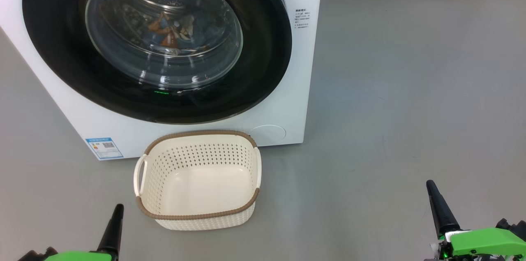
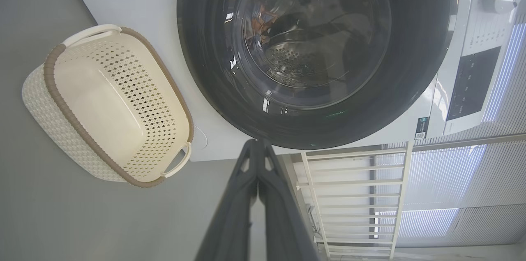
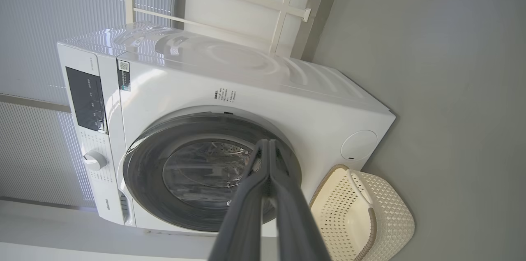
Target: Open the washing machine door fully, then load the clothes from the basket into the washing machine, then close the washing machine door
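Observation:
The white washing machine (image 1: 287, 100) stands ahead with its washing machine door (image 1: 61, 39) closed flat against the front. Through the glass, the clothes (image 1: 170, 33) show as blue and orange fabric inside the drum. On the floor before the machine sits the cream basket (image 1: 197, 215), with nothing in it. My left gripper (image 1: 117, 209) is shut, low at the left, short of the basket. At the lower right my right gripper (image 1: 430, 185) is shut too, well clear of everything. The wrist views show the door (image 2: 205, 68) (image 3: 139, 174), the basket (image 2: 53, 125) (image 3: 390, 207) and each shut gripper (image 2: 257, 142) (image 3: 268, 142).
Grey floor (image 1: 411, 88) spreads wide to the right of the machine. A blue label (image 1: 104, 148) marks the machine's lower left front. A white railing (image 2: 353, 195) and blinds stand behind the machine, whose control panel and knob (image 3: 94, 160) are at its top.

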`<state>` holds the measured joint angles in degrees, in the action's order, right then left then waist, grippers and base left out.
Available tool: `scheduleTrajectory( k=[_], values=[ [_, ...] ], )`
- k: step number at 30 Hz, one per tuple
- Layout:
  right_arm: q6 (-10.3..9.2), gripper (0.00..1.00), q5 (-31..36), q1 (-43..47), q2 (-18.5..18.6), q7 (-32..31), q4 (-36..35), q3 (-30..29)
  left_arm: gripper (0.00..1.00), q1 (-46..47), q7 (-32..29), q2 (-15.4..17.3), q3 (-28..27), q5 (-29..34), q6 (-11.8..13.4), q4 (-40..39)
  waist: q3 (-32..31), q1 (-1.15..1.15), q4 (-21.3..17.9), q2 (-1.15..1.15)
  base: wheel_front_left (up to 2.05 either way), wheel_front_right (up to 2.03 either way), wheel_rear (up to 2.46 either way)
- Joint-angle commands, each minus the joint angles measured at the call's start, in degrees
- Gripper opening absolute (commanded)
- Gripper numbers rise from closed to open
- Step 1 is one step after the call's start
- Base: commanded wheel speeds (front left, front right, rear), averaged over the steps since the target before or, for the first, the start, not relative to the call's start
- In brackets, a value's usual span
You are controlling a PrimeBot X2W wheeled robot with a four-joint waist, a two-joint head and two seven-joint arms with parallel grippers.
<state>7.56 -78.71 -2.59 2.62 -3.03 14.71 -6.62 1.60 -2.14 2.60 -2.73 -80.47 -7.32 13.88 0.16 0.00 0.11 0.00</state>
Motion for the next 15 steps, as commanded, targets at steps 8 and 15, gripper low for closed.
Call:
scheduleTrajectory(
  k=[8, 15],
  values=[
    [-0.05, 0.00, -6.9, -2.9, 0.3, -1.8, -1.0, 0.5, 0.00, 3.4, -1.8, 1.1, -2.2, -6.4, -0.2, -0.5, 0.0, 0.00, -0.1, 0.00, 0.00, 0.00, 0.00],
    [-0.07, 0.00, -11.7, -3.4, 0.3, -3.0, -0.8, 0.2, 0.00, 4.2, -3.0, 1.1, -2.5, -10.9, -0.2, 0.0, 0.0, 0.00, -0.1, 0.00, 0.00, 0.00, 0.00]
  ],
)
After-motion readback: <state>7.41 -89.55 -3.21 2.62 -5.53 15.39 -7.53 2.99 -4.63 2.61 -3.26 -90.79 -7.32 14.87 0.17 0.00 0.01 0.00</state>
